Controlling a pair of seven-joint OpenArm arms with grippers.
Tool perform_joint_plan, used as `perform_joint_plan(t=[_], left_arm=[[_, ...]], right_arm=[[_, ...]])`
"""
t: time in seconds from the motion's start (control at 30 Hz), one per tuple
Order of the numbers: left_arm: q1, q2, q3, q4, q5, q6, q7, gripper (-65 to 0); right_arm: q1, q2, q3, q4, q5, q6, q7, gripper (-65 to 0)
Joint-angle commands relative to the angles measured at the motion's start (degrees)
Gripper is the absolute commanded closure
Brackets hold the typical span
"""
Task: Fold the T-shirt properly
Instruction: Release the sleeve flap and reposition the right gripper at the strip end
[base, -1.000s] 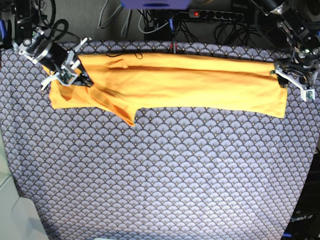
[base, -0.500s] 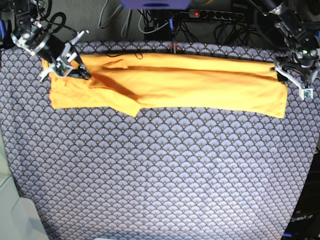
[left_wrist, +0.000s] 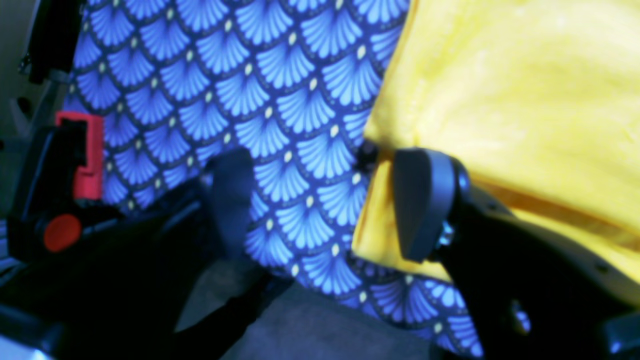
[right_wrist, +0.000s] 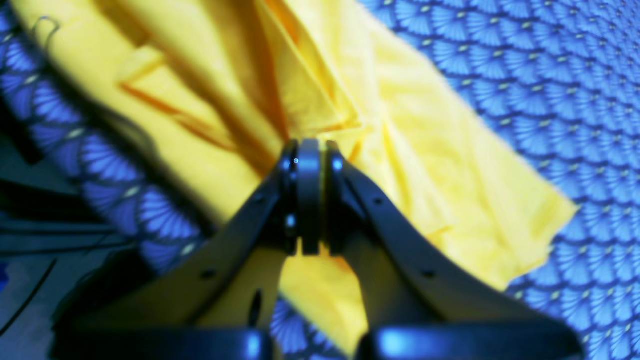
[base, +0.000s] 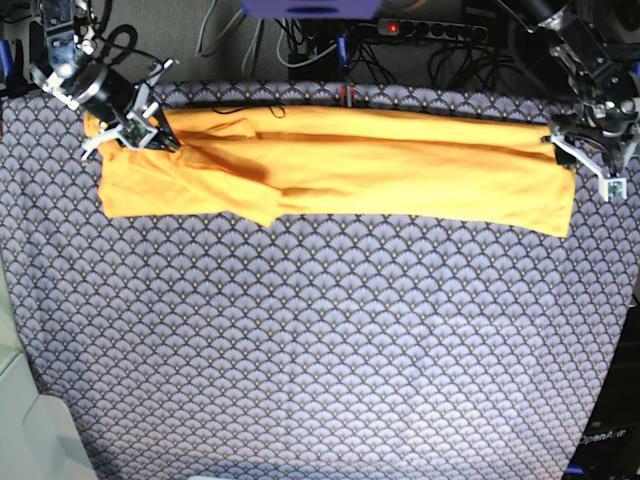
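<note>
The yellow-orange T-shirt (base: 380, 165) lies in a long folded band across the far side of the table. At its left end in the base view, my right gripper (base: 155, 138) is shut on a bunched fold of the shirt. The right wrist view shows the right gripper (right_wrist: 307, 150) with its fingers pressed together on the T-shirt (right_wrist: 425, 165). My left gripper (base: 583, 163) stands open at the shirt's other end. In the left wrist view the left gripper (left_wrist: 325, 200) straddles the T-shirt's (left_wrist: 500, 90) edge. One finger is over the shirt, the other over the cloth, and they hold nothing.
A blue-grey scallop-patterned cloth (base: 320, 350) covers the table. A power strip with cables (base: 420, 28) lies behind the back edge. A red and black clamp-like part (left_wrist: 82, 150) sits at the table's edge by the left gripper.
My right gripper has moved back and to the left with the shirt's end. The drooping flap has been drawn up and the lower edge is straighter. The left gripper has hardly moved.
</note>
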Motion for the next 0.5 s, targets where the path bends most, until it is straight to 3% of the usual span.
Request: perform_joint_plan(t=[0.0, 0.33, 0.47], left_arm=[[-0.5, -0.9, 0.0, 1.2, -0.4, 0.1, -1.0, -42.7], [-0.5, -0.9, 0.0, 1.2, -0.4, 0.2, -1.0, -42.7], [-0.5, -0.9, 0.0, 1.2, -0.4, 0.2, -1.0, -42.7]], right_arm=[[0.2, 0.7, 0.4, 0.9, 0.6, -0.2, 1.6, 0.0], [0.2, 0.9, 0.3, 0.7, 0.6, -0.2, 1.3, -0.2], [0.1, 1.0, 0.4, 0.7, 0.6, -0.2, 1.4, -12.0]])
